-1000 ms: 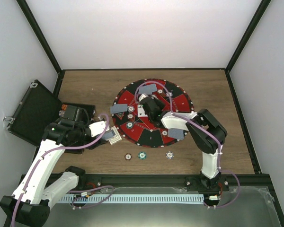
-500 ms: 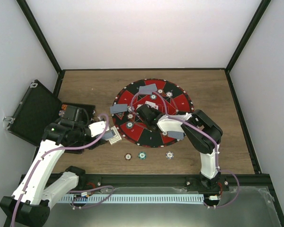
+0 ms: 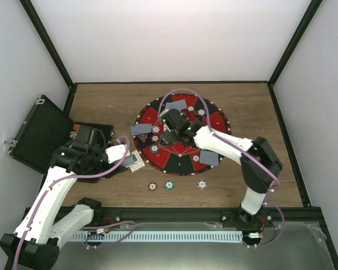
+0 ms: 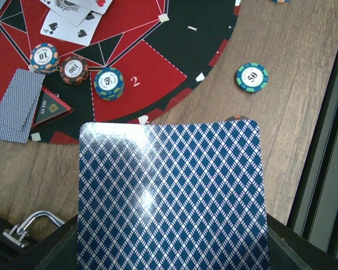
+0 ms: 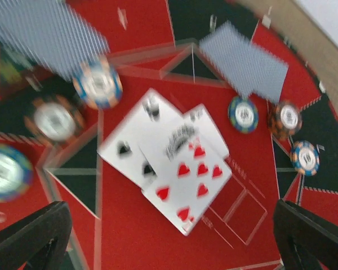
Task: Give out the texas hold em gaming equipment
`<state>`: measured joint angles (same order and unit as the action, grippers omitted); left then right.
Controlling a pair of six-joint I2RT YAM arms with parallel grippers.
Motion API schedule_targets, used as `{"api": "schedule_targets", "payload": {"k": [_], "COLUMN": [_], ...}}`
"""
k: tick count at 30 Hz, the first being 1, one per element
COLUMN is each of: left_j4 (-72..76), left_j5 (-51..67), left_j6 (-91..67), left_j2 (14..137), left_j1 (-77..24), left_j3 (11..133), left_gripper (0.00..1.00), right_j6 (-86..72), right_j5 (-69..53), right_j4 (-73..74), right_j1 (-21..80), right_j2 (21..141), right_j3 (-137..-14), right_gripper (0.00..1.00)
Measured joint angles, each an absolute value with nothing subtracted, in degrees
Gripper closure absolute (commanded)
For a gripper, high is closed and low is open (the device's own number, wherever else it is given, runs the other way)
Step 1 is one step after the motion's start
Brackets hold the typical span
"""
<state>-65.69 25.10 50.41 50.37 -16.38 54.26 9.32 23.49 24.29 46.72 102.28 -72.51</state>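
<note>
as left gripper (image 3: 128, 160) pinches deck (image 4: 172, 191), right gripper (image 5: 169, 242) wide over face-up cards (image 5: 169, 166)

Open black case (image 3: 38, 132), wooden table (image 3: 101, 101)

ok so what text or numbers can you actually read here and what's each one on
"10": blue-and-white chip
"100": brown chip
"50": dark blue chip
"50": green chip, lying on the table
"2" and "4": printed on the mat
The triangle marker lettering and the corners of the face-up cards are too small or blurred to read.
</note>
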Motion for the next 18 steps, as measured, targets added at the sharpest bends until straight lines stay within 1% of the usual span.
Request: {"api": "schedule_targets", "payload": {"k": [4, 8, 11, 14, 18], "left_j4": [-65.7, -65.7, -65.7, -65.7, -65.7], "left_j5": [25.1, 25.1, 25.2, 25.4, 25.5], "left_j6": [50.4, 50.4, 50.4, 50.4, 50.4], "left_j2": [50.4, 50.4, 50.4, 50.4, 50.4], "left_j1": [-16.4, -16.4, -16.4, -16.4, -16.4], "left_j3": [54.3, 54.4, 54.8, 55.1, 55.1], "left_gripper": [0.95, 0.95, 0.95, 0.95, 0.95], "right_j6": [0.1, -10.9, -18.0, -25.2, -33.7], "right_j5": [13.4, -2.5, -13.8, -24.0, -32.2], "right_j4": [25.6, 24.4, 23.0, 18.9, 15.6], "right_j1": [45.2, 41.8, 40.2, 40.7, 43.0], "right_j2": [94.7, 87.5, 86.0, 86.0, 86.3], "right_j3": [-76.9, -78.8, -78.7, -74.9, -68.9], "right_gripper": [0.00, 0.00, 0.00, 0.03, 0.08]}}
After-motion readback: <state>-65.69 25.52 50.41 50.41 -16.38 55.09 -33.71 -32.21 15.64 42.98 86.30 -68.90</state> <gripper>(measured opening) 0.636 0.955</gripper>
